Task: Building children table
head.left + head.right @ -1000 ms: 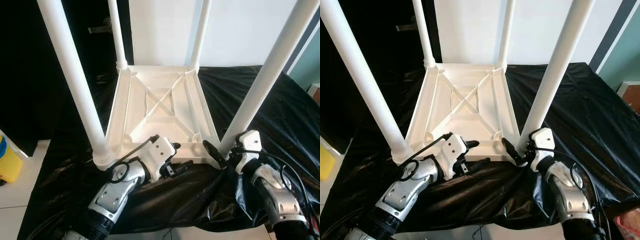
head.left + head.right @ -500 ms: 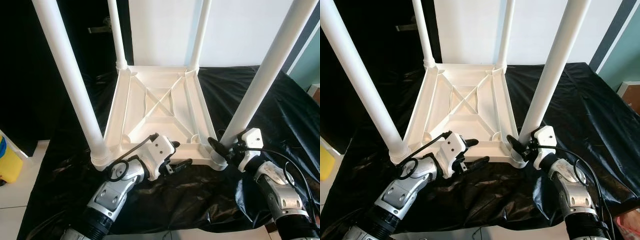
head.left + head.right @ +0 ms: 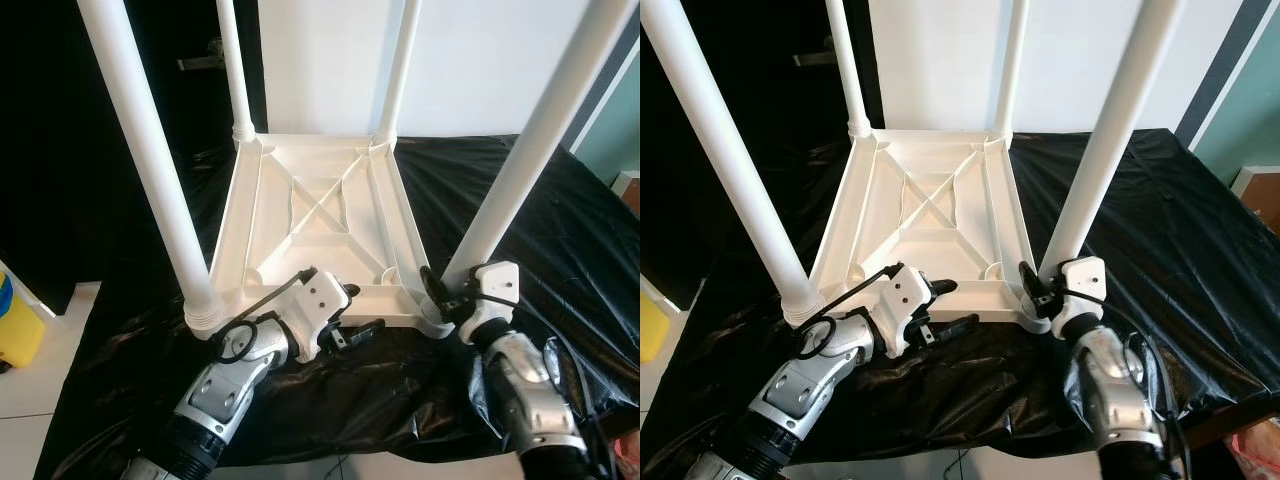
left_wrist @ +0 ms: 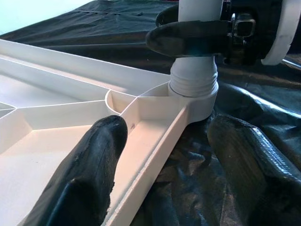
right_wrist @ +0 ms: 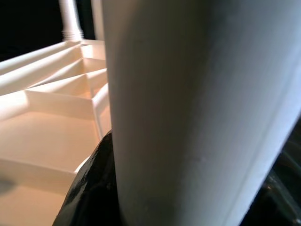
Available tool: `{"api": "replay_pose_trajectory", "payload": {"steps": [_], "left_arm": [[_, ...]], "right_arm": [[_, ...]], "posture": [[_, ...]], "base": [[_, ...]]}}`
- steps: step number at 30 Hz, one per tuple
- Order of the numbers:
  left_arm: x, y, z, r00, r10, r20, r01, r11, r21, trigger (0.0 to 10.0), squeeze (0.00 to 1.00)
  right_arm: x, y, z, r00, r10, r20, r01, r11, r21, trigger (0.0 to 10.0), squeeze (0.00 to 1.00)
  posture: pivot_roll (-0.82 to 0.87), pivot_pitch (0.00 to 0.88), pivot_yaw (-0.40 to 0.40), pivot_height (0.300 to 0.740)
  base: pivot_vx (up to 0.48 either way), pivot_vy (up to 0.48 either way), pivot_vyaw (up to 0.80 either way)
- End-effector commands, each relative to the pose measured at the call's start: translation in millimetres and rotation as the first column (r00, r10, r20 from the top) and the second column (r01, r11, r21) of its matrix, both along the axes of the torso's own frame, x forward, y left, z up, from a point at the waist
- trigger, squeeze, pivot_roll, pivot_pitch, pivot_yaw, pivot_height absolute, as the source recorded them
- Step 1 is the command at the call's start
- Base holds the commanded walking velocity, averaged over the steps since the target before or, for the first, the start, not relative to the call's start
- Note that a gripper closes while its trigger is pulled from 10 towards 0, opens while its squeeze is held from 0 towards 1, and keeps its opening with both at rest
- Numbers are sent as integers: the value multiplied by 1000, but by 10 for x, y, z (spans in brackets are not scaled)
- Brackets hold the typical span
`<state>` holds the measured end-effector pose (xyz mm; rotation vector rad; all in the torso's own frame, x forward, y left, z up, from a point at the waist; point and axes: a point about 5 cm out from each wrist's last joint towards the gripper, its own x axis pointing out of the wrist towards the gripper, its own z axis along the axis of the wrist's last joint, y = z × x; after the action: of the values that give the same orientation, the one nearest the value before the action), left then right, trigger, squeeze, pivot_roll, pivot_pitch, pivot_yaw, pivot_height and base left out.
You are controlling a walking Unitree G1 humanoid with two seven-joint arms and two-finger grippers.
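Observation:
A white plastic children's table (image 3: 310, 215) lies upside down on a black sheet (image 3: 560, 210), with its legs pointing up. My left gripper (image 3: 362, 308) is open at the near rim of the tabletop. One finger (image 4: 94, 160) is over the inside of the rim and the other (image 4: 249, 155) is outside over the sheet. My right gripper (image 3: 447, 290) is shut on the near right leg (image 3: 525, 160), just above its threaded base (image 4: 194, 84). A black finger (image 4: 188, 37) wraps across the leg. In the right wrist view the leg (image 5: 197, 94) stands close between the fingers.
The near left leg (image 3: 150, 160) rises close beside my left arm. Two far legs (image 3: 232, 70) (image 3: 400, 70) stand at the back before a white wall. A yellow object (image 3: 15, 325) sits on the pale floor (image 3: 30, 400) at the left. The sheet's front edge hangs near my arms.
My right gripper has drawn in onto the base of the near right leg, and its forearm has swung in under it. The left gripper stays open at the rim.

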<state>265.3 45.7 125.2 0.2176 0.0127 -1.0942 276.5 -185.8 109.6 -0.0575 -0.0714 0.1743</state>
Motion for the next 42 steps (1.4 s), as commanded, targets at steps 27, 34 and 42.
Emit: {"api": "replay_pose_trajectory", "payload": {"steps": [27, 34, 42], "left_arm": [[-80, -37, -32, 998, -60, -31, 60, 998, 9, 10000, 0], [-97, -41, -45, 998, -52, -35, 53, 999, 6, 10000, 0], [-93, -52, -45, 998, -52, -33, 52, 999, 5, 10000, 0]], "right_arm": [[-84, 166, -185, 907, -404, -117, 413, 908, 65, 10000, 0], [-54, 196, -141, 914, -395, -89, 400, 915, 47, 10000, 1000], [-53, 108, -95, 948, -315, -55, 318, 947, 54, 10000, 1000]], "posture": [[-24, 0, -34, 740], [-23, 0, -42, 740], [-30, 0, -42, 740]], "base": [[0, 0, 0], [0, 0, 0], [0, 0, 0]]}}
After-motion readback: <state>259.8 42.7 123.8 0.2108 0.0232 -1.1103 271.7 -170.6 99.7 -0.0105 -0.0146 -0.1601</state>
